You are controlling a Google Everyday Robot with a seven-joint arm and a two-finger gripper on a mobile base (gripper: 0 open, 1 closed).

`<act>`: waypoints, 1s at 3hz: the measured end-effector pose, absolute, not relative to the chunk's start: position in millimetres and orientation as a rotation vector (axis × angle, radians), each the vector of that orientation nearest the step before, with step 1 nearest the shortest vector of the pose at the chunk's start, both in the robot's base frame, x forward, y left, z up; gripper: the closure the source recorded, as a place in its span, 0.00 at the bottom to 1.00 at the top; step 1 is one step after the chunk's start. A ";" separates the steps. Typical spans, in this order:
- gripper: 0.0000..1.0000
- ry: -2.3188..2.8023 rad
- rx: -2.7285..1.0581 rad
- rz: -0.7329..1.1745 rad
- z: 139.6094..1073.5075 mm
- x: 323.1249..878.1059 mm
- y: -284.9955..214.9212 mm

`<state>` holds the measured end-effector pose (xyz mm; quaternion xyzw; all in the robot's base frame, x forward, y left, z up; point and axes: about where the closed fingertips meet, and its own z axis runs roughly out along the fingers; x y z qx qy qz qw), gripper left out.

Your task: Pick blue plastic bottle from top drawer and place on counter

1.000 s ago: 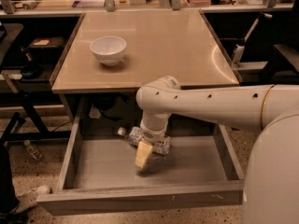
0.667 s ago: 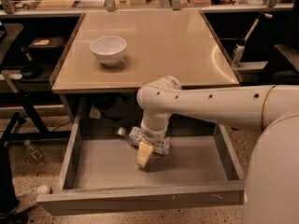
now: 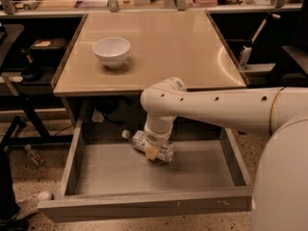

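The blue plastic bottle (image 3: 161, 148) lies on its side at the back middle of the open top drawer (image 3: 144, 207), with its white cap pointing left. My gripper (image 3: 151, 150) reaches down from the white arm and sits right on the bottle's middle. One tan finger (image 3: 151, 152) shows across the bottle's front side and the jaws are closing on it. The bottle rests low on the drawer floor. The beige counter (image 3: 183, 47) lies above and behind the drawer.
A white bowl (image 3: 111, 51) stands on the counter's left part. A tiny clear bottle (image 3: 35, 155) and a shoe (image 3: 33, 199) lie on the floor at the left. Cluttered benches and dark frames stand behind and beside the counter.
The tan finger has drawn in from in front of the bottle onto its front side. The arm and the bottle have hardly moved.
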<state>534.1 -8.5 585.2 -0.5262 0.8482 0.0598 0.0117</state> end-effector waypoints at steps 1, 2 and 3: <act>0.89 2.645 -1.640 0.186 591.0 534.0 -8.6; 1.00 2.655 -1.590 0.169 612.3 525.7 -19.6; 1.00 2.659 -1.528 0.124 647.9 517.0 -34.5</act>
